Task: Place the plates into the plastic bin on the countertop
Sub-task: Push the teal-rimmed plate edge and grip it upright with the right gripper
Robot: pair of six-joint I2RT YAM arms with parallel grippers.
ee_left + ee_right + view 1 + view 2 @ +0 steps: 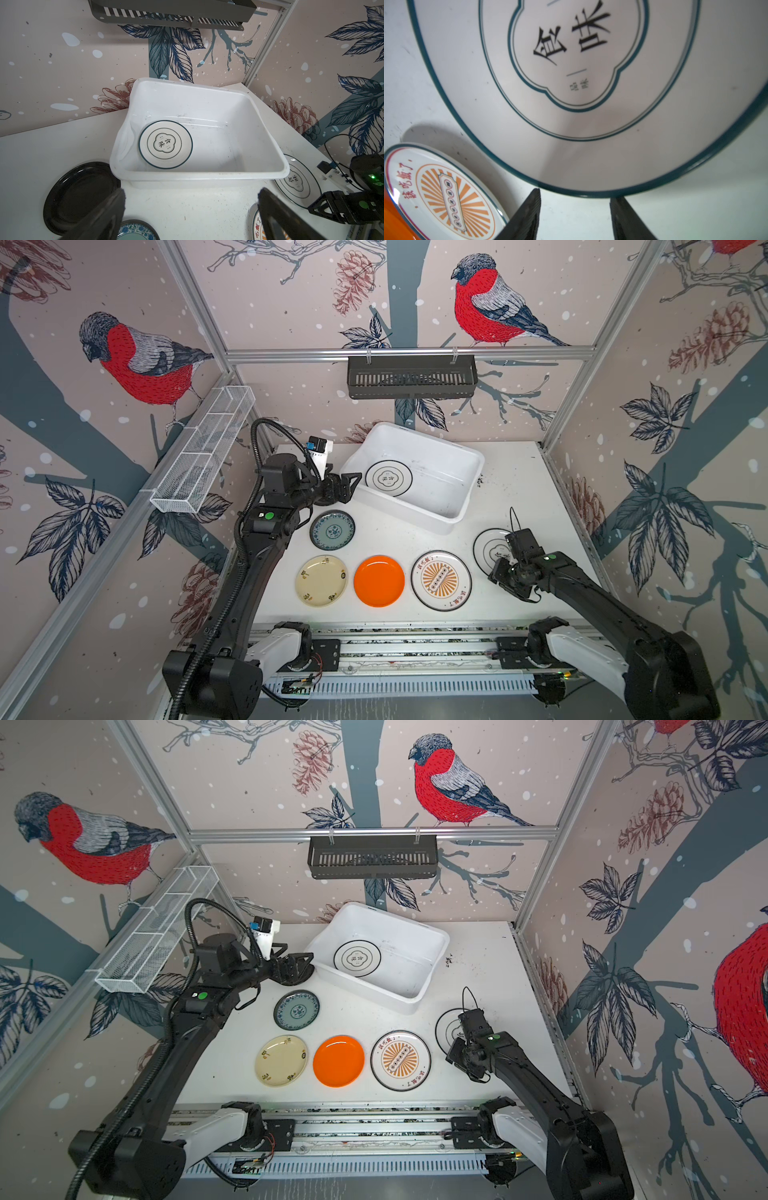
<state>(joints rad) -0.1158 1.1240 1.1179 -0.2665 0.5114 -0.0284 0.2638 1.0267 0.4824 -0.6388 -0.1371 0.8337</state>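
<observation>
Emblem plate (571,124) before low right gripper (576,197)

bin (415,445): plain white. plate in bin (388,477): white, dark-teal rim, quatrefoil emblem, black characters. second emblem plate (485,549): same print. teal plate (332,530): blue floral pattern. cream plate (321,580): small dark motifs. orange plate (379,580): plain. sunburst plate (441,580): white, orange rays, red characters. black plate (81,195): glossy. surface (511,497): white, black specks.
</observation>
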